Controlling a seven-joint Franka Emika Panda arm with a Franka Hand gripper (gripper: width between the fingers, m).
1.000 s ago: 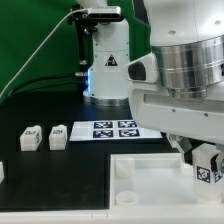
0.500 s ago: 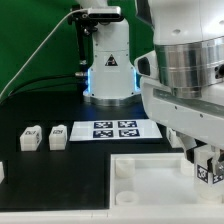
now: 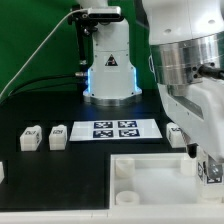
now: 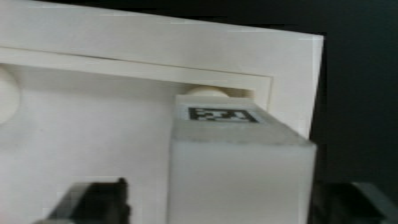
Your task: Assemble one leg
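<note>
My gripper point(image 3: 211, 166) is open around a leg point(image 3: 212, 170), a small white block with a black-and-white tag. The leg is upright over the corner of the white square tabletop point(image 3: 150, 178) at the exterior view's right edge. In the wrist view the leg point(image 4: 240, 165) is in the space between my dark fingers point(image 4: 93, 203), tag end pointing at a raised corner socket point(image 4: 214, 92) of the tabletop point(image 4: 107, 110). Whether the leg touches the socket is hidden. The gripper point(image 4: 222, 208) shows only at its tips.
Two loose legs point(image 3: 30, 138) point(image 3: 57, 135) lie at the exterior view's left, and a third point(image 3: 2, 172) is cut off by the edge. Another white leg point(image 3: 177, 134) lies by the arm. The marker board point(image 3: 113, 129) lies mid-table before the robot base point(image 3: 108, 65).
The gripper has turned but has hardly shifted from its place. The loose legs and tabletop have not moved.
</note>
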